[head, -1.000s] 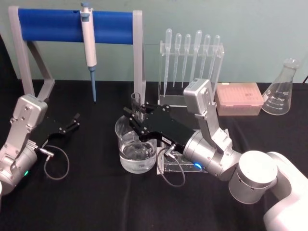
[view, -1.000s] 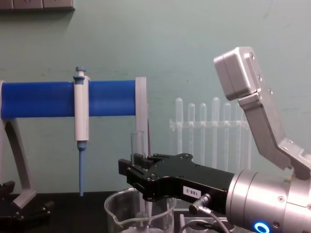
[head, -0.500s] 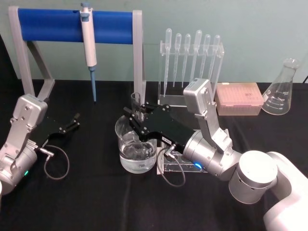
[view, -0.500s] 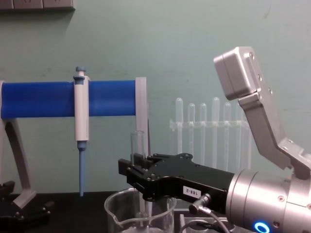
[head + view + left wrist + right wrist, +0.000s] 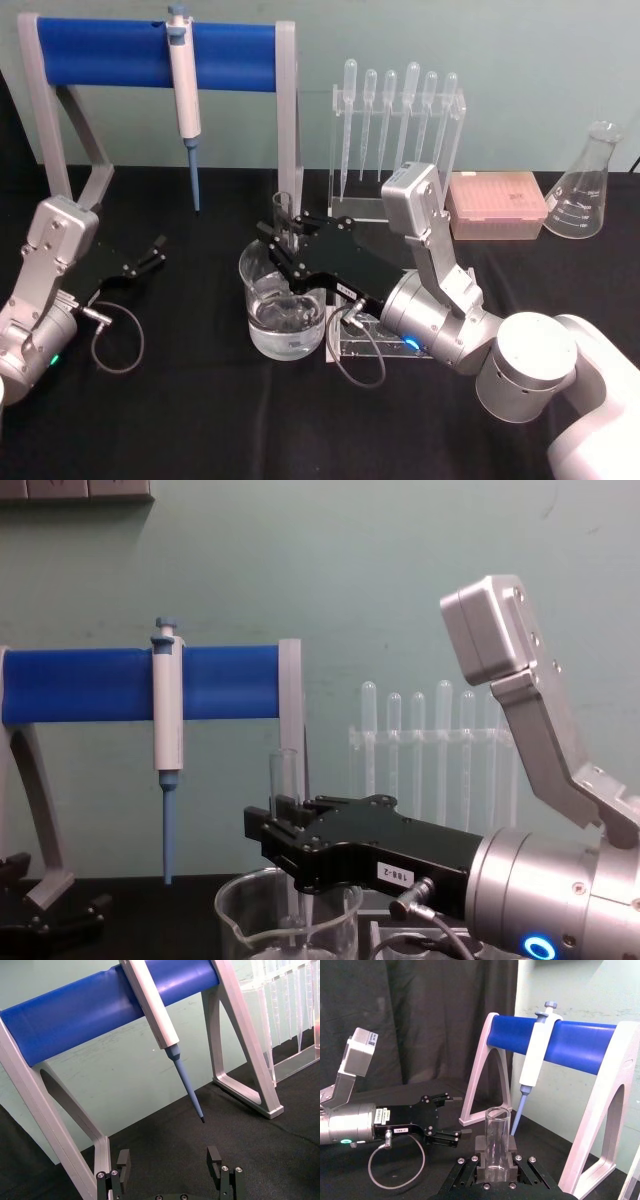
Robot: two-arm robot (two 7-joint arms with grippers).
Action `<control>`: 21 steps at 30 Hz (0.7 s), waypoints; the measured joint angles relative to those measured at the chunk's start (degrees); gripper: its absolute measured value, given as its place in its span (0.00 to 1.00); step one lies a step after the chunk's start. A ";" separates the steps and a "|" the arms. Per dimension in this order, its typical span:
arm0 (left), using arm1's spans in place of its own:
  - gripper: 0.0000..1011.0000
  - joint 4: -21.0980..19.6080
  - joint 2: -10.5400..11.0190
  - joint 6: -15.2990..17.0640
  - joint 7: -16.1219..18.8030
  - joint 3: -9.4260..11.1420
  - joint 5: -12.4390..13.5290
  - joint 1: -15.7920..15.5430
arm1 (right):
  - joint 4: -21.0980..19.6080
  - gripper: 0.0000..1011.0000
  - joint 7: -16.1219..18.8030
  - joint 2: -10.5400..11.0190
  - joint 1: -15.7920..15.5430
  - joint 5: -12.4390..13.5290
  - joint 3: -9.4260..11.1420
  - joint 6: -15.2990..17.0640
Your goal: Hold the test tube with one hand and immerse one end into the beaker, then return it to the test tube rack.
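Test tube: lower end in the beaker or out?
In: upright in the right gripper, the test tube passes below the beaker rim. Touching water: cannot tell. Left gripper parked, open.

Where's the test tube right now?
In the head view's middle, the test tube stands upright, clamped in the right gripper, its lower end inside the beaker.
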 joint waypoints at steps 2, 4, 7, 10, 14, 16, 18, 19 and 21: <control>0.99 0.00 0.00 0.00 0.00 0.00 0.00 0.00 | 0.00 0.22 0.00 0.00 0.00 0.00 0.00 0.00; 0.99 0.00 0.00 0.00 0.00 0.00 0.00 0.00 | 0.00 0.22 0.00 0.00 0.00 0.00 0.00 0.00; 0.99 0.00 0.00 0.00 0.00 0.00 0.00 0.00 | 0.00 0.22 0.00 0.00 0.00 0.00 0.00 0.00; 0.99 0.00 0.00 0.00 0.00 0.00 0.00 0.00 | 0.00 0.22 0.00 0.00 0.00 0.00 0.00 0.00; 0.99 0.00 0.00 0.00 0.00 0.00 0.00 0.00 | 0.00 0.22 0.00 0.00 0.00 0.00 0.00 0.00; 0.99 0.00 0.00 0.00 0.00 0.00 0.00 0.00 | 0.01 0.22 0.00 0.00 0.00 0.00 0.00 0.00; 0.99 0.00 0.00 0.00 0.00 0.00 0.00 0.00 | 0.00 0.22 0.00 0.00 0.00 0.00 0.00 0.00; 0.99 0.00 0.00 0.00 0.00 0.00 0.00 0.00 | 0.01 0.22 0.00 0.00 0.00 0.00 0.00 0.00; 0.99 0.00 0.00 0.00 0.00 0.00 0.00 0.00 | 0.00 0.22 0.00 0.00 0.00 0.00 0.00 0.00</control>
